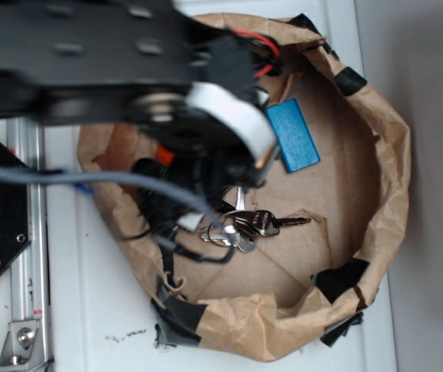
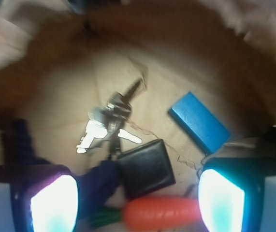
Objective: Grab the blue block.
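The blue block (image 1: 292, 135) is a flat bright-blue slab lying on the floor of a brown paper bag (image 1: 376, 232), at the upper right. In the wrist view the blue block (image 2: 199, 122) lies right of centre, above my right finger. My gripper (image 2: 137, 205) is open and empty, hovering inside the bag; its two glowing pads (image 2: 53, 205) stand wide apart. Between them lie an orange carrot (image 2: 163, 212) and a black square case (image 2: 146, 167). In the exterior view the arm hides only part of the gripper.
A bunch of keys (image 1: 244, 225) lies mid-bag, also in the wrist view (image 2: 109, 121). A dark navy rope (image 2: 99, 181) lies left of the case. The bag's rolled walls ring the floor, patched with black tape (image 1: 341, 279). A metal rail (image 1: 27, 256) runs at left.
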`<state>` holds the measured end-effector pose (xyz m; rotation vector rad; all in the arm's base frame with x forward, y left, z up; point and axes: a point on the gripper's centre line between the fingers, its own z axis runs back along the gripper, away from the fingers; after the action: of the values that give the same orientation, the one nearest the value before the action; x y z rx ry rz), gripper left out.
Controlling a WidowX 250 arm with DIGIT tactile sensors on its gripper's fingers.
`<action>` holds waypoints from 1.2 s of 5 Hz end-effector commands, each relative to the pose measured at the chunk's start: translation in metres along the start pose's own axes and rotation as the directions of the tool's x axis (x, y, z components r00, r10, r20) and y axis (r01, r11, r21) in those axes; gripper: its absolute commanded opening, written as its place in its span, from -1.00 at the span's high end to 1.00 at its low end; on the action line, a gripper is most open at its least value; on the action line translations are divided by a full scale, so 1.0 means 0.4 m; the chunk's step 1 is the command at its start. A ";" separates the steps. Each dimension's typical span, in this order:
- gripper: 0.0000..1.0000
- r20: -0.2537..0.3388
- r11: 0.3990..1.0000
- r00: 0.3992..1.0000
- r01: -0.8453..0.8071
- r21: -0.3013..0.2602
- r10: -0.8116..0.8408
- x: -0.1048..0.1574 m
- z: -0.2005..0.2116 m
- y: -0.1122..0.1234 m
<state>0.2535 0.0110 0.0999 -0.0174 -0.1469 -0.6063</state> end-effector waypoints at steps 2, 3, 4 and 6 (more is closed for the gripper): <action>-1.00 -0.031 0.998 0.999 0.014 0.069 -0.012 0.049 -0.105 0.154; -1.00 -0.015 0.996 1.000 0.007 0.092 -0.005 0.074 -0.122 0.167; -1.00 -0.069 0.993 0.997 0.049 0.104 -0.042 0.073 -0.176 0.158; -1.00 -0.133 0.983 0.978 0.169 0.070 -0.159 0.070 -0.266 0.072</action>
<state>0.3115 0.0279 0.0091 0.1068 -0.0575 -0.7166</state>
